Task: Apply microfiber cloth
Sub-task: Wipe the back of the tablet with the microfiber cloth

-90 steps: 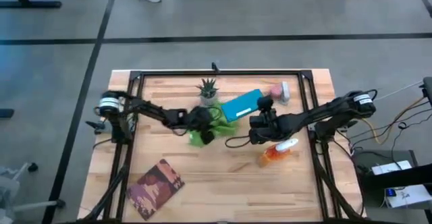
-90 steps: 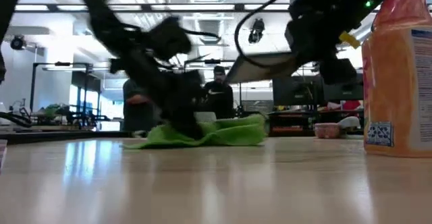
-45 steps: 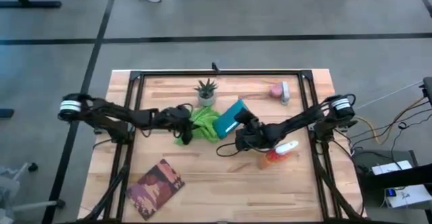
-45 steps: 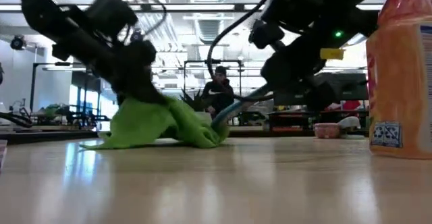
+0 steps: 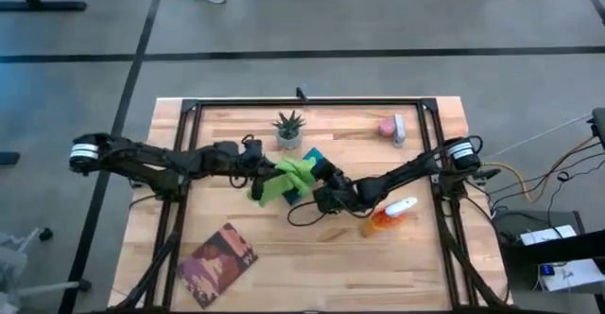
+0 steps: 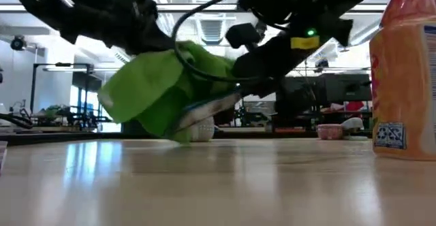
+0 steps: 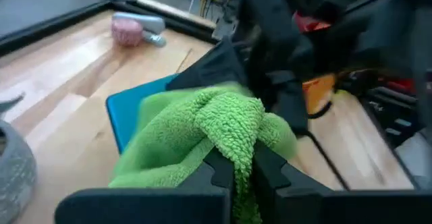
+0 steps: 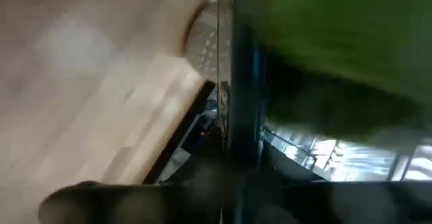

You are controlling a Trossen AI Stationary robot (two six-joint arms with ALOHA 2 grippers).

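**Cloth pinched by left gripper, lying on the held tablet**

Left arm reaches in from the table's left edge. Left gripper (image 7: 241, 173) sits mid-table, fingers (image 7: 219, 169) closed on a fold of the microfiber cloth (image 5: 286, 179); in the left wrist view the fold is squeezed between both fingertips. The cloth bunches up past the fingers and drapes over the blue tablet (image 7: 128, 113). In the low view, cloth (image 6: 160, 90) and tablet both hang clear of the table (image 5: 312, 248).

Potted plant (image 5: 289, 129) is just behind the cloth; patterned book (image 5: 218, 257) sits near the front left.

Right gripper (image 5: 326, 193) meets the cloth from the right, touching it. The right wrist view shows the tablet's edge between the fingers, gripped and tilted. Orange spray bottle (image 5: 389, 213) lies beside the right arm; pink item (image 5: 391, 128) at rear right.
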